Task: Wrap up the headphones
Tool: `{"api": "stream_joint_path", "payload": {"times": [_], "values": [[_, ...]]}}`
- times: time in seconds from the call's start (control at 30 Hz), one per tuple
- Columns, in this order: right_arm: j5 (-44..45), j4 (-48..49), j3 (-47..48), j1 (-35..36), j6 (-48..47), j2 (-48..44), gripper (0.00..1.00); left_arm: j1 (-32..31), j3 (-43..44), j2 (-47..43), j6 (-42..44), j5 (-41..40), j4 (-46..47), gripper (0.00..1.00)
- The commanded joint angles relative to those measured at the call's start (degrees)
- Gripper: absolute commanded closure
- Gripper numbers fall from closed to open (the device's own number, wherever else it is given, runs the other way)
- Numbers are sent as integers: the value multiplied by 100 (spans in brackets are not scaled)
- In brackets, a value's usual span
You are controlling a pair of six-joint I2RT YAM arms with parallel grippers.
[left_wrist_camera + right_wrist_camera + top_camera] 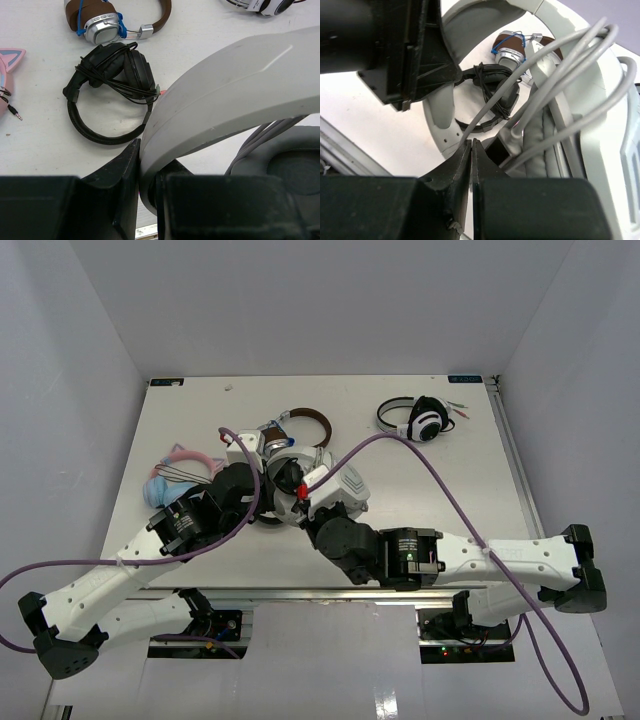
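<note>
Our left gripper (150,170) clamps the big white-grey headphones (235,70); our right gripper (471,142) pinches their thin grey cable (545,55). A hard tug away from the headphones could slip it loose.

White-banded grey headphones (240,85), mid-table — thin cable (555,62) looped across

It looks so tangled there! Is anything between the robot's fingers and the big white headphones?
Nothing visible does. The left fingers grip the big headphones by the band, and the right fingers pinch their grey cable. The black headphones lie farther off.
</note>
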Motion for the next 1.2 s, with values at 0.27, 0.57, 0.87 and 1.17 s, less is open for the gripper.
{"api": "stream_joint_path", "payload": {"times": [0.27, 0.57, 0.87, 1.17], "values": [[395, -892, 312, 599, 640, -201, 77, -25, 189, 59, -149, -1, 566, 100], [650, -917, -109, 796, 724, -1229, 63, 0, 192, 428, -72, 349, 727, 100], [1289, -891, -449, 692, 792, -1926, 64, 11, 110, 918, -84, 686, 1044, 100], [457, -900, -375, 53, 791, -1651, 65, 11, 93, 1057, -117, 799, 1233, 100]]}}
